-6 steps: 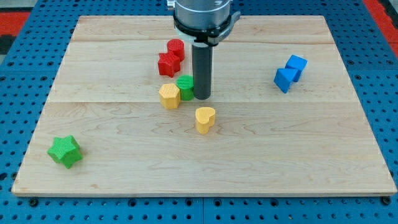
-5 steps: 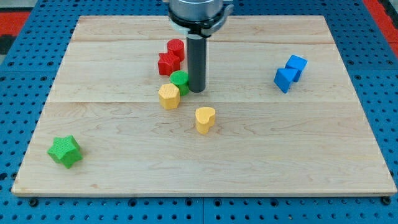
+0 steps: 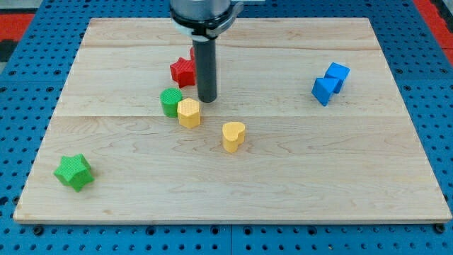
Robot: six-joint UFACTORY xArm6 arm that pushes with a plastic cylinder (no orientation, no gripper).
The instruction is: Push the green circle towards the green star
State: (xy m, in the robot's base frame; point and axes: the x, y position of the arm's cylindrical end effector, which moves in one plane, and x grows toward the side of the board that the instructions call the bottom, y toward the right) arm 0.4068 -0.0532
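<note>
The green circle [image 3: 170, 102] sits left of centre on the wooden board [image 3: 318, 163], touching the yellow hexagon [image 3: 189, 112] on its right. The green star [image 3: 73, 172] lies near the board's bottom-left corner, far from the circle. My tip [image 3: 207, 100] stands just right of and above the yellow hexagon, about a block's width to the right of the green circle, not touching it. The rod hides part of a red block behind it.
A red star [image 3: 182, 71] lies just above the green circle, with a red block mostly hidden behind the rod. A yellow heart [image 3: 233, 135] sits at the centre. Two blue blocks [image 3: 330, 82] stand at the right.
My tip has moved left. The green circle has slid left and slightly down past the yellow hexagon. The red star has shifted left, and the yellow hexagon has moved a little.
</note>
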